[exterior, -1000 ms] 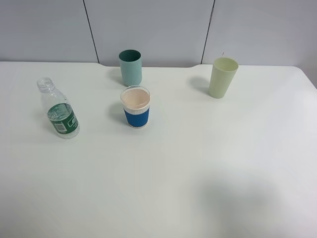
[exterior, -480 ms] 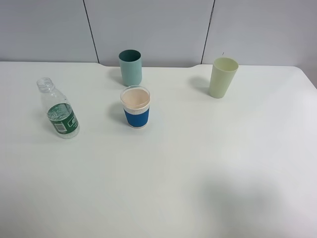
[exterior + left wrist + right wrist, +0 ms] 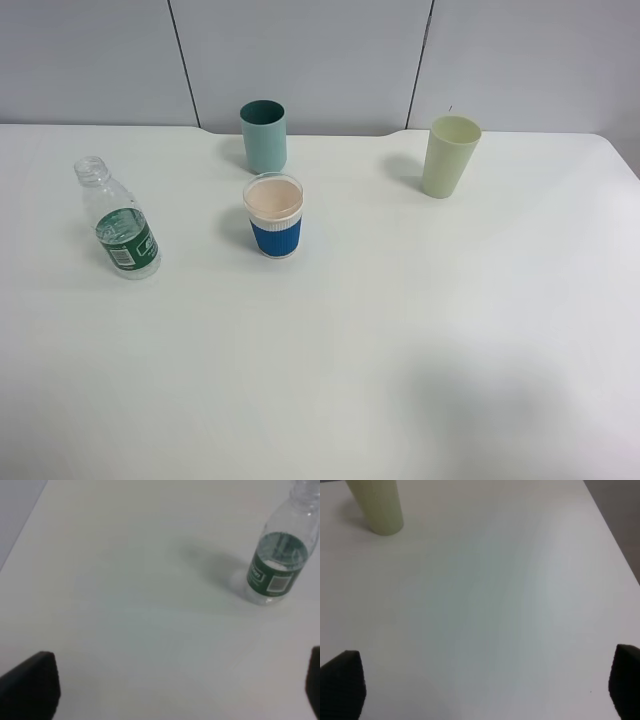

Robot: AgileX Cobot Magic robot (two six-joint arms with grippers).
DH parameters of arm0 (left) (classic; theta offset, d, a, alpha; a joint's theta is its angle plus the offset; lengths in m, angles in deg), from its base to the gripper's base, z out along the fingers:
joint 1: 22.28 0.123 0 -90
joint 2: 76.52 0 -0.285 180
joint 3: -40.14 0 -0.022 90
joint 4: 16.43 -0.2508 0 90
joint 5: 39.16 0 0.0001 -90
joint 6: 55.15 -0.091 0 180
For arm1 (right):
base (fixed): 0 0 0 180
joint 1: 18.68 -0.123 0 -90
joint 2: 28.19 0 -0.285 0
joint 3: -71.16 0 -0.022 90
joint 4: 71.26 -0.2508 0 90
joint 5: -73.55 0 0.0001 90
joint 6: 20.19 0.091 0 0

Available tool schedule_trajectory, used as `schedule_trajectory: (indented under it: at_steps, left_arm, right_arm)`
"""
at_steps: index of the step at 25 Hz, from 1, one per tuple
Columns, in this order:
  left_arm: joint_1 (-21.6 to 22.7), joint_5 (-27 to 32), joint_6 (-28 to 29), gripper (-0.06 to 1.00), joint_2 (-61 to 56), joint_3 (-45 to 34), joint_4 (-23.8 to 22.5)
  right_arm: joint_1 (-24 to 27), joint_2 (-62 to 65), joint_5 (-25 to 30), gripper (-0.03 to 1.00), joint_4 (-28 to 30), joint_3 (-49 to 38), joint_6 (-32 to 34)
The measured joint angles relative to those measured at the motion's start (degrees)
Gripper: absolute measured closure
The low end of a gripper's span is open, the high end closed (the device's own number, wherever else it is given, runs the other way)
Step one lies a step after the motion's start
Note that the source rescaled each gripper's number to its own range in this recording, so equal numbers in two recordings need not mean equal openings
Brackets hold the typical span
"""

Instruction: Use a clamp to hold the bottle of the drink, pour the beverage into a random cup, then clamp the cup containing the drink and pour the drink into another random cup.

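Observation:
A clear plastic bottle (image 3: 118, 220) with a green label stands uncapped at the left of the white table; it also shows in the left wrist view (image 3: 278, 565). A blue-sleeved paper cup (image 3: 274, 215) stands mid-table, with a teal cup (image 3: 264, 136) behind it. A pale green cup (image 3: 449, 156) stands at the back right and shows in the right wrist view (image 3: 376, 505). Neither gripper appears in the exterior view. My left gripper (image 3: 175, 687) is open and empty, well short of the bottle. My right gripper (image 3: 482, 685) is open and empty, away from the pale green cup.
The white table (image 3: 400, 330) meets a grey panelled wall (image 3: 320, 50) at the back. The table's right edge (image 3: 615, 540) shows in the right wrist view, its left edge (image 3: 22, 530) in the left wrist view.

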Motion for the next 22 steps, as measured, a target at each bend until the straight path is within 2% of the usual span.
schedule_trajectory:
  at_steps: [22]
  left_arm:
    - [0.0,0.0,0.0,-0.06,0.0,0.0,0.0]
  right_arm:
    - [0.0,0.0,0.0,0.04,0.0,0.0,0.0]
